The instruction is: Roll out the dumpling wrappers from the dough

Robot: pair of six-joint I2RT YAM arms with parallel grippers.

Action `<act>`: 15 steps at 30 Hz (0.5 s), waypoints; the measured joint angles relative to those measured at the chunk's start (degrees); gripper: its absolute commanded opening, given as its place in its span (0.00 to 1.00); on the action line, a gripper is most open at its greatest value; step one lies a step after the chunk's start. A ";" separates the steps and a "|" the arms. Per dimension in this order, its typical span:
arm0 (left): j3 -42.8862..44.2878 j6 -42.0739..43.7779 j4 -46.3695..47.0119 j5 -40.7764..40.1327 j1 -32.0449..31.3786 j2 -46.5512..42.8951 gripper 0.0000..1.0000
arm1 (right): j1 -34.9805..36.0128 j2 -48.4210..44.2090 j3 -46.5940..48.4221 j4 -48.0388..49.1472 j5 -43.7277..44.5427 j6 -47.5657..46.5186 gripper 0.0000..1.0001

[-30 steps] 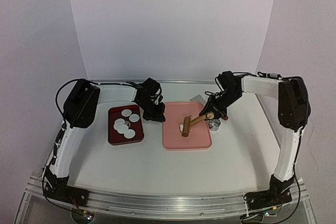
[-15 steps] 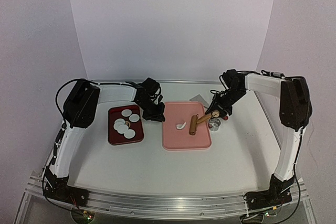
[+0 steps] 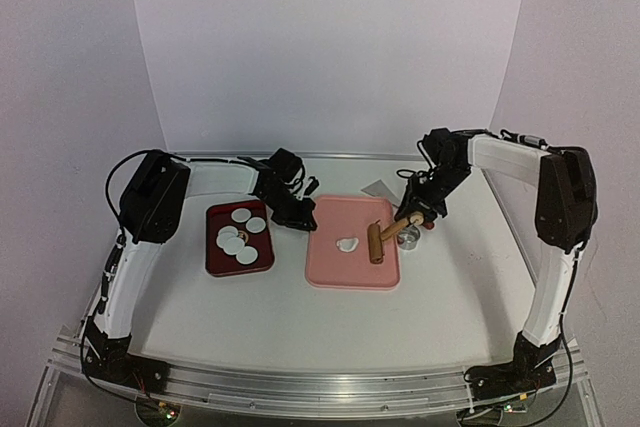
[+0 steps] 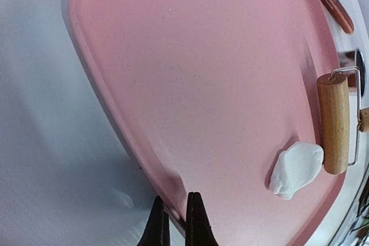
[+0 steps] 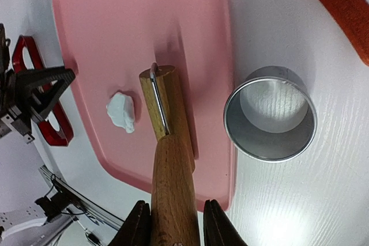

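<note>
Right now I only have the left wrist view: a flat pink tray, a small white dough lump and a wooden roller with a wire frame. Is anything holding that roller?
Observer: Yes, the right gripper is shut on the handle of the wooden roller; its barrel lies on the flat pink tray.
Operator: Is it touching the dough?
Observer: The right wrist view shows a narrow gap between the barrel and the small white dough lump.
Operator: Any finished wrappers around?
Observer: Several thin round white discs lie in a dark red rectangular tray left of the pink one.
</note>
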 measured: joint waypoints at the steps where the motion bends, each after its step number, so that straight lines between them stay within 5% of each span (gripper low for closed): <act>1: -0.13 1.59 0.17 0.03 -0.06 -0.07 0.00 | 0.55 -0.21 0.00 -0.61 -0.06 -1.01 0.00; 12: -3.01 17.75 -1.00 0.84 -1.52 -2.32 0.00 | 6.32 -5.69 0.24 -3.89 -2.80 -2.77 0.00; 15: -3.02 19.09 -1.19 1.35 -2.57 -2.42 0.08 | 6.97 -7.10 1.68 -5.01 -4.45 -2.18 0.00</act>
